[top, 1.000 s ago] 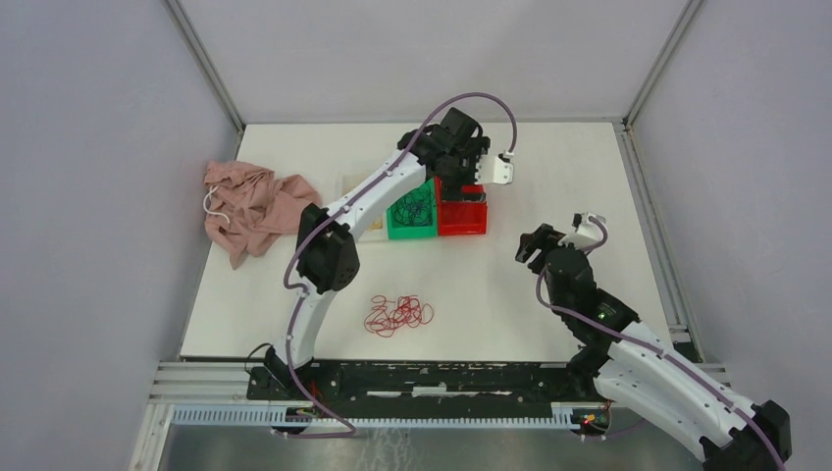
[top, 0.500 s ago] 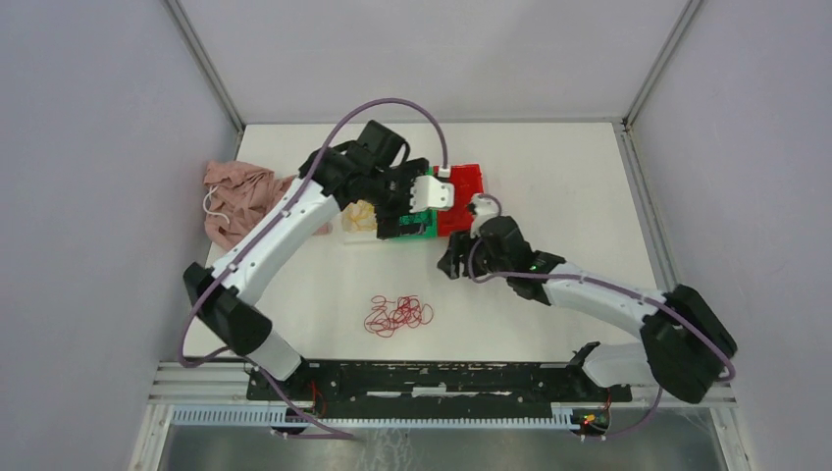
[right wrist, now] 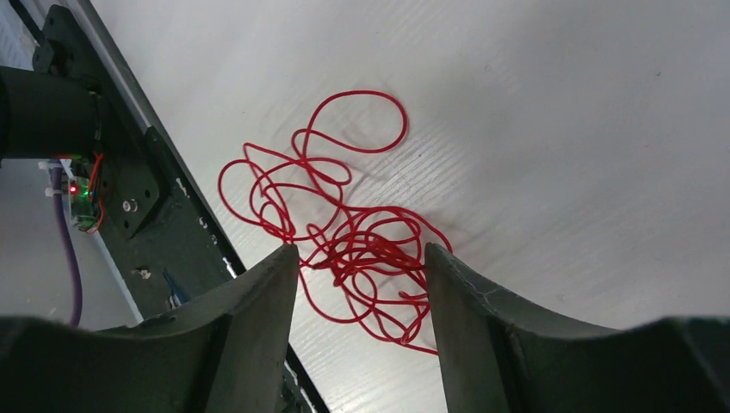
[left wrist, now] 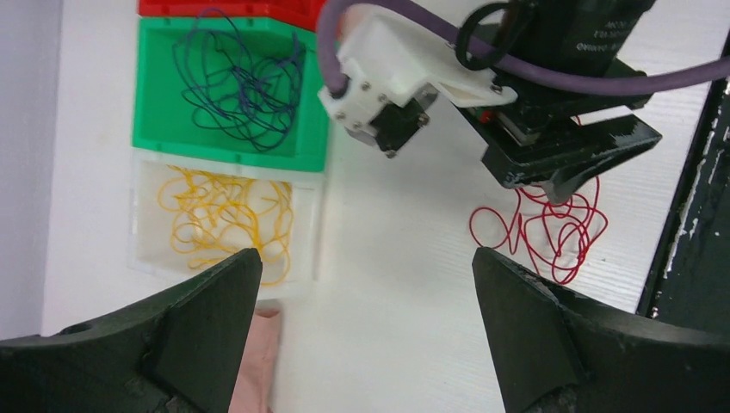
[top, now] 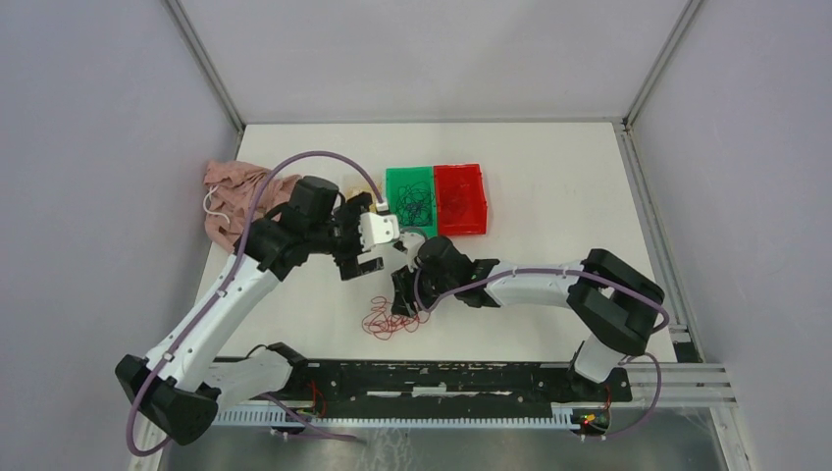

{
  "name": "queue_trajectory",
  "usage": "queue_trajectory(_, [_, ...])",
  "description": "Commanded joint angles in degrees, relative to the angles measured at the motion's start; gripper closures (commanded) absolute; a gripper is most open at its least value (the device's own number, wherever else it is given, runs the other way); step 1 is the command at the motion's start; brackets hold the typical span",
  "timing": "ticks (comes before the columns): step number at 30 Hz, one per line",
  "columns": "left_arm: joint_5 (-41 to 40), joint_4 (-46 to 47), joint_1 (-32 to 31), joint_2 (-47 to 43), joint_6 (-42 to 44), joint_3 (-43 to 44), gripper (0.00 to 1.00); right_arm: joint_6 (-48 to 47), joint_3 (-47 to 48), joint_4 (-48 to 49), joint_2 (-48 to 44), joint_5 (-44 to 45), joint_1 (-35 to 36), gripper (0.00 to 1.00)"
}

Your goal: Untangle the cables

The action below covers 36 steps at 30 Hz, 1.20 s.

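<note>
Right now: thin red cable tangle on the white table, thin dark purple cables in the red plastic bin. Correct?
Wrong bin: the thin dark purple cables lie in the green plastic bin, per the left wrist view. Red cable tangle on the white table stands.

Top external: sat above and behind the arm bases and looked down from afar on the whole white tabletop.
Left wrist: looked down from mid height over the green plastic bin.
Right wrist: hung close over the tangle of thin red cables.
Shared: all three caught that red tangle.
</note>
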Motion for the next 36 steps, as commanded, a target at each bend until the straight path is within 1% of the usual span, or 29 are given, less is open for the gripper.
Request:
queue_trajectory(1, [1.92,6.03,0.42,-3.68,-0.96,-8.34,0.0,-0.45,2.66,0.0,0.24,4.65,0.84,0.39])
queue_trajectory(3, [1.78,7.05,0.4,-4.09,-0.78,-11.51,0.02,0.18,1.31,-0.23,-1.24,7.07,0.77,0.41])
queue_trajectory(6, [2.73,8.65,0.43,-2.76,1.19,-15.8,0.09,1.55,-1.7,0.1,-4.26,9.92,0.89,0.41])
queue_trajectory(11, [5.82,14.0,0.44,1.92,-1.16,-19.11,0.19,4.92,-7.25,2.23,-10.43,14.27,0.86,0.41])
queue_trajectory(13, [7.12,15.78,0.29,3.77,-1.89,-19.66,0.21,6.27,-9.79,3.93,-13.18,15.45,0.8,0.41])
queue_trajectory(17, [9.02,16.06,-0.78,8.1,-1.75,-19.91,0.21,8.75,-13.69,7.53,-17.1,16.43,0.77,0.4])
queue_trajectory(19, [10.18,13.99,-1.28,10.23,-0.09,-19.74,0.21,9.7,-15.12,9.31,-18.46,16.41,0.84,0.4])
queue_trajectory(22, [11.17,9.22,-1.32,12.78,5.19,-19.11,0.19,10.16,-16.32,9.89,-20.5,17.38,0.78,0.39])
queue_trajectory(25, [12.52,0.06,-1.31,17.13,13.34,-15.97,0.18,9.37,-15.96,8.72,-22.23,18.49,0.82,0.38])
queue_trajectory(29, [13.56,-2.34,-1.33,21.26,14.15,-14.08,0.18,8.15,-14.81,7.17,-23.55,19.69,0.79,0.37])
queue_trajectory(30, [13.36,-0.98,-1.34,21.25,13.8,-14.65,0.18,8.06,-14.61,7.01,-23.89,19.88,0.79,0.37])
queue_trajectory(33, [10.39,8.59,-1.59,20.1,9.14,-17.79,0.22,8.12,-14.52,6.66,-25.19,20.82,0.81,0.37])
queue_trajectory(36, [7.88,12.37,-1.68,20.39,7.05,-18.99,0.3,8.26,-15.03,6.43,-26.79,21.99,0.81,0.39])
